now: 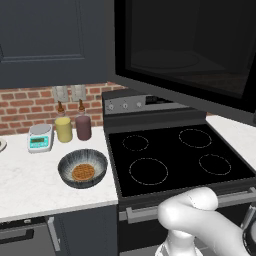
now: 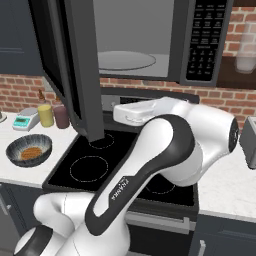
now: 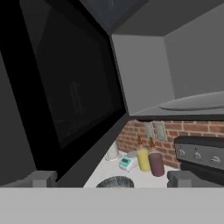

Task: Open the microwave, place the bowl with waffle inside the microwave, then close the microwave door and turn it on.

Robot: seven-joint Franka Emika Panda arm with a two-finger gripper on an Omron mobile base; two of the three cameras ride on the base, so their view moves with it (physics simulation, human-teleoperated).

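Note:
The microwave (image 2: 150,45) hangs above the stove with its cavity exposed and the glass turntable (image 2: 125,60) showing. The microwave door (image 2: 75,65) is swung wide open to the left; its black glass (image 1: 190,45) faces the left base camera. The blue-grey bowl (image 1: 82,168) sits on the white counter left of the stove, with the golden waffle (image 1: 83,172) inside it. My gripper (image 3: 112,178) is open, nothing between its fingertips (image 3: 43,178), and floats over the stove just right of the open door. The bowl's rim (image 3: 114,182) peeks in low in the hand view.
A black four-ring stove (image 1: 175,155) lies under the microwave. A small scale (image 1: 40,137), a yellow jar (image 1: 63,129) and a maroon jar (image 1: 83,126) stand by the brick wall. The microwave's keypad (image 2: 205,40) is at its right side. A toaster (image 2: 249,142) sits far right.

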